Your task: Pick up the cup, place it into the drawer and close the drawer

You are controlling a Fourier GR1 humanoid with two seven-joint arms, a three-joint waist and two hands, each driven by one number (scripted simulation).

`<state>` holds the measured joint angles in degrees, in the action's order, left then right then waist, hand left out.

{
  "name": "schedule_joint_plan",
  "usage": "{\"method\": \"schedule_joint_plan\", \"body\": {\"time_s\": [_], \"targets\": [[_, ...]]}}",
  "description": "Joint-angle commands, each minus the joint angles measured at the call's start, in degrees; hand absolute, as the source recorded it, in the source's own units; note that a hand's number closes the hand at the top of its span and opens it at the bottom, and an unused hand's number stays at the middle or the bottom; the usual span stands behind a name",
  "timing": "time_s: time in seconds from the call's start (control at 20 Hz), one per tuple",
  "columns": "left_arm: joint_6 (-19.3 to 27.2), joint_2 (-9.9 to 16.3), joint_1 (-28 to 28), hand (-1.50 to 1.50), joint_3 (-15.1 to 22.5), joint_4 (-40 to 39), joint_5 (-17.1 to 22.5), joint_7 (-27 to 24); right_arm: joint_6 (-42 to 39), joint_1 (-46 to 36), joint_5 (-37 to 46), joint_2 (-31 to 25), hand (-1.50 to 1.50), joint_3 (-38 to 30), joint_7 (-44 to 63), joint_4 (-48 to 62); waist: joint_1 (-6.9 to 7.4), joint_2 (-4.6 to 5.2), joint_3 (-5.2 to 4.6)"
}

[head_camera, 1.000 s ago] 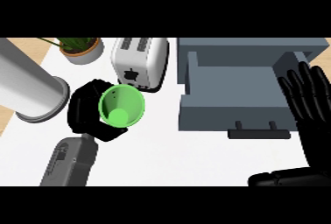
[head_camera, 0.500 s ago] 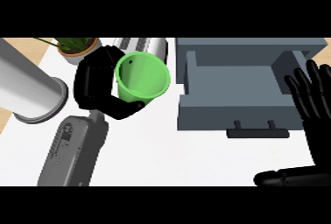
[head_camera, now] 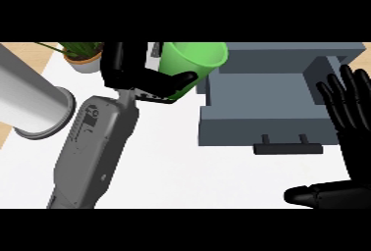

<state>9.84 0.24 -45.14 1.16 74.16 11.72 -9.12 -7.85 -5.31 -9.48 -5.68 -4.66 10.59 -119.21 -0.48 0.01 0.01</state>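
Cup (head_camera: 190, 61) is lifted off the counter (head_camera: 181, 166), clamped in the curled left hand (head_camera: 148, 78) just left of the open drawer (head_camera: 272, 105), so placing and closing remain, while the right hand (head_camera: 351, 122) rests open at right.

One view only — from the robot's head, looking steeply down at the white counter (head_camera: 188, 171). It sits close: the left forearm (head_camera: 91, 152) rises from the lower edge, the grey drawer (head_camera: 268, 105) fills the upper right, and a potted plant (head_camera: 81, 56) meets the top edge.
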Motion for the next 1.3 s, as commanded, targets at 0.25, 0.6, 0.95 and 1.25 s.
{"method": "schedule_joint_plan", "body": {"time_s": [0.25,0.6,0.95,1.25], "targets": [[4.24,-0.24,-13.18,1.5,1.21,-14.96,-0.16,0.22,-3.16,2.62,-3.32,-1.94,-1.5,-3.46,-2.1,0.36,-0.59,0.13,0.02],[11.24,-0.24,-22.64,1.5,6.0,-29.43,6.15,-4.88,0.05,-2.65,0.3,-0.46,-1.5,-0.16,0.72,1.8,-1.63,0.4,0.01],[11.22,-0.24,-24.26,1.5,11.23,-37.68,12.41,-9.53,-0.93,-2.51,-1.13,-1.35,-1.5,-1.72,-0.01,2.46,-1.88,0.45,0.01],[12.32,-0.24,-26.1,1.5,17.28,-43.81,17.08,-10.47,-1.42,-1.2,1.84,0.31,-1.5,0.18,-5.24,4.81,-2.24,0.58,0.03]]}}
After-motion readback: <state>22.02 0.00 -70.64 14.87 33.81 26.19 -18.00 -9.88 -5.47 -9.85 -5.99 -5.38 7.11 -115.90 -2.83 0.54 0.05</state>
